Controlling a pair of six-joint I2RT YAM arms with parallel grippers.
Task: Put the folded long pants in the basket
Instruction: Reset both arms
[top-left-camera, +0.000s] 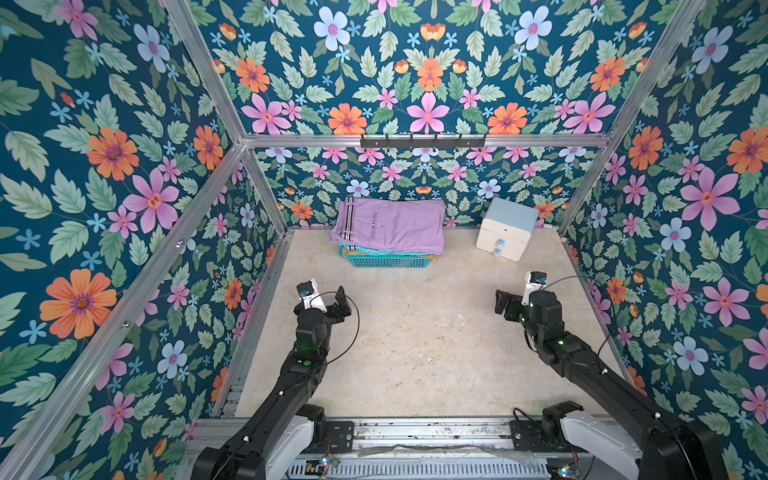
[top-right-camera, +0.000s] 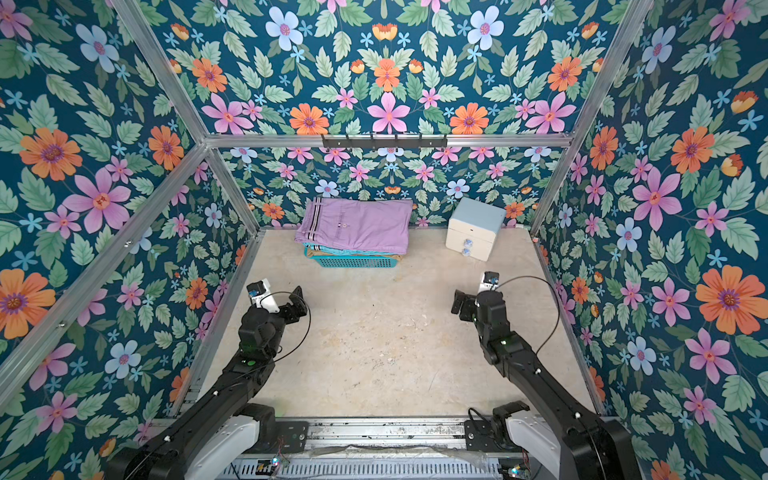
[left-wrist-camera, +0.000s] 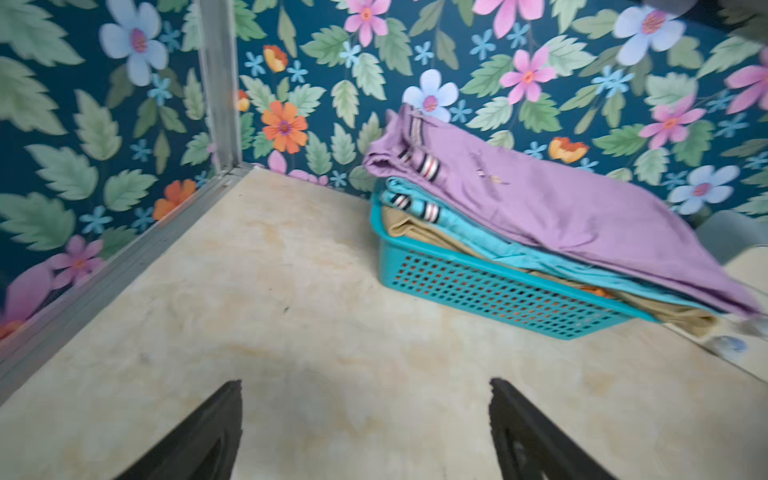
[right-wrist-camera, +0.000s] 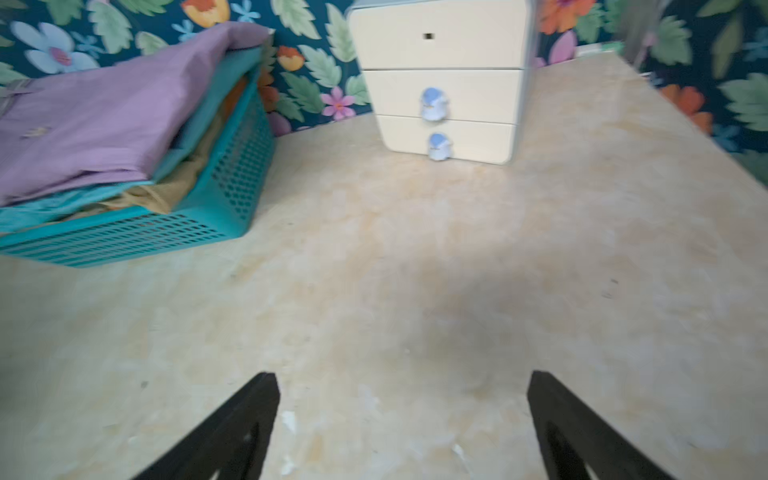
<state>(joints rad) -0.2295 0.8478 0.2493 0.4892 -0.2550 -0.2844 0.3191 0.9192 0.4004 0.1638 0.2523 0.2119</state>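
**A:** What does it all stand on?

**B:** A pale beige bench (top-left-camera: 415, 340) with a marbled, scuffed top. Walls (top-left-camera: 415, 83) papered in dark teal with big flowers and leaves close it in on three sides. A metal frame (top-left-camera: 208, 70) runs along the corners, and a black hook rail (top-left-camera: 422, 142) sits on the back crossbar.

**A:** And the pants?

**B:** Stacked in the basket (top-left-camera: 384, 262), which stands at the back wall, a little left of middle. The lilac pants (top-left-camera: 390, 224) lie on top with the striped waistband to the left. The turquoise pants (left-wrist-camera: 478, 239) and the tan pants (left-wrist-camera: 401, 226) are under them. The pile rises above the rim and hangs over it at both ends.

**A:** The orange pair?

**B:** Only slivers of the orange pants (left-wrist-camera: 598, 292) show, at the rim and through the mesh, so I cannot tell how they lie. The cloth hides the basket's inside and its far wall.

**A:** Anything else back there?

**B:** A white drawer box (top-left-camera: 507, 232) with a blue top, near the basket on its right and not touching it. The left wrist view cuts most of it off at the edge.

**A:** The grippers?

**B:** The left gripper (left-wrist-camera: 365, 382) and the right gripper (right-wrist-camera: 403, 374) both have their fingers spread wide with nothing between them. They are over bare bench, well short of the basket. Both wrist views are blurred, and the fingers run off the picture edge.
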